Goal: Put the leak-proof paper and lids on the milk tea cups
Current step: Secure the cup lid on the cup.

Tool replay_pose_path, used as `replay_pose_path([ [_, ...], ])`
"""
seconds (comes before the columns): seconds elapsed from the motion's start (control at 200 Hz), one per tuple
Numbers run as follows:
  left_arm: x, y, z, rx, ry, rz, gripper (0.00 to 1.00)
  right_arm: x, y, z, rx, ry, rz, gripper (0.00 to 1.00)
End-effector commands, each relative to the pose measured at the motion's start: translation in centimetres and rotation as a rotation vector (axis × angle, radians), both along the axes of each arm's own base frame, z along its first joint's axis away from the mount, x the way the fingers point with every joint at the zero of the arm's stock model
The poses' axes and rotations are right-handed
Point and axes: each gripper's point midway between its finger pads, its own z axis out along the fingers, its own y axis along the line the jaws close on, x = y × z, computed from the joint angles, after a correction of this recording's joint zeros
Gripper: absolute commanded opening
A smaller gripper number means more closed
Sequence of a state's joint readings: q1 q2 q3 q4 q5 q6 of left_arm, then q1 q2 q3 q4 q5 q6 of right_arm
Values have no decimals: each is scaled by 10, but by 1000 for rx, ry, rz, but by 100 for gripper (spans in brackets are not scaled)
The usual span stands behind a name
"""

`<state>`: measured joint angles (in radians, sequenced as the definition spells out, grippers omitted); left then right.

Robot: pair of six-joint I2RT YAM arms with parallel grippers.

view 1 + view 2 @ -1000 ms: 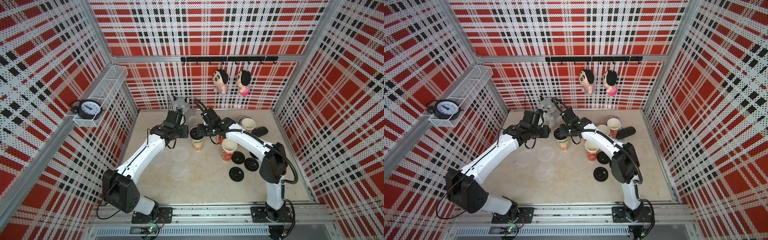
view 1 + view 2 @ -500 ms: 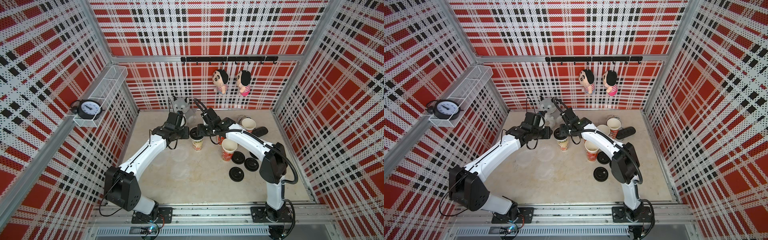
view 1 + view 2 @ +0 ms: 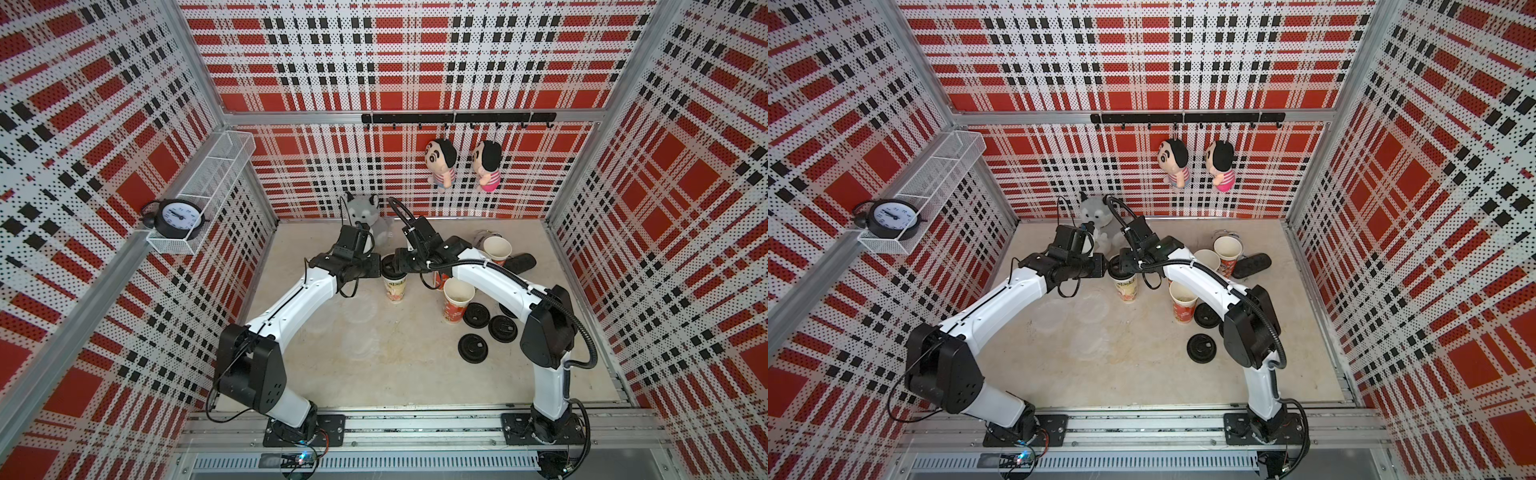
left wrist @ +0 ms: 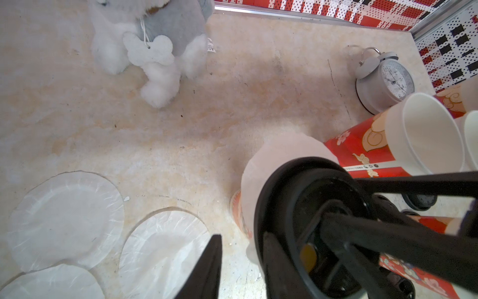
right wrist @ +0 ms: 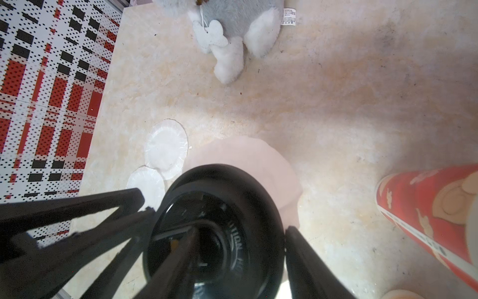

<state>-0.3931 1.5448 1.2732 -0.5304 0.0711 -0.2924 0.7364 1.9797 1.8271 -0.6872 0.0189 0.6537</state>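
Note:
A cream milk tea cup (image 3: 395, 289) (image 3: 1127, 289) stands mid-table with a sheet of leak-proof paper (image 4: 284, 152) (image 5: 245, 155) draped over its mouth and a black lid (image 4: 310, 181) (image 5: 219, 181) on top. My right gripper (image 5: 241, 230) (image 3: 401, 266) is shut on that lid, one finger in its recess, one outside the rim. My left gripper (image 4: 241, 261) (image 3: 376, 266) is open at the lid's opposite edge, one fingertip against the rim. Red cups (image 3: 455, 305) (image 3: 496, 249) stand open to the right. Loose sheets (image 4: 67, 220) (image 4: 163, 253) (image 5: 166, 148) lie flat on the table.
Black lids (image 3: 478, 314) (image 3: 503, 328) (image 3: 472, 346) lie near the right arm. A grey plush dog (image 3: 365, 212) sits at the back wall, a grey alarm clock (image 4: 385, 80) and a black oblong object (image 3: 521, 262) at back right.
My left gripper has slid right, up to the lid's edge on the cream cup, its jaws narrowing slightly. The right gripper has stayed on the lid.

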Motion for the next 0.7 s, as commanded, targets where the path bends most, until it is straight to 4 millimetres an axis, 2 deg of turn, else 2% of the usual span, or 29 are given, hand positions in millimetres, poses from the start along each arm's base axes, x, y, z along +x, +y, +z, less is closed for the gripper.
replay_pose_path([
  [0.0, 3, 0, -2, -14, -1, 5, 32, -24, -23, -56, -148, 151, -3, 56],
  [0.105, 3, -1, -2, -16, -1, 4, 32, -24, -22, -58, -148, 154, -2, 56],
  [0.356, -3, 0, -27, 12, 49, 16, 31, -25, -22, -60, -148, 159, 1, 55],
  [0.696, -42, 0, -87, 51, 167, 52, 28, -28, -21, -68, -149, 178, 9, 55],
])
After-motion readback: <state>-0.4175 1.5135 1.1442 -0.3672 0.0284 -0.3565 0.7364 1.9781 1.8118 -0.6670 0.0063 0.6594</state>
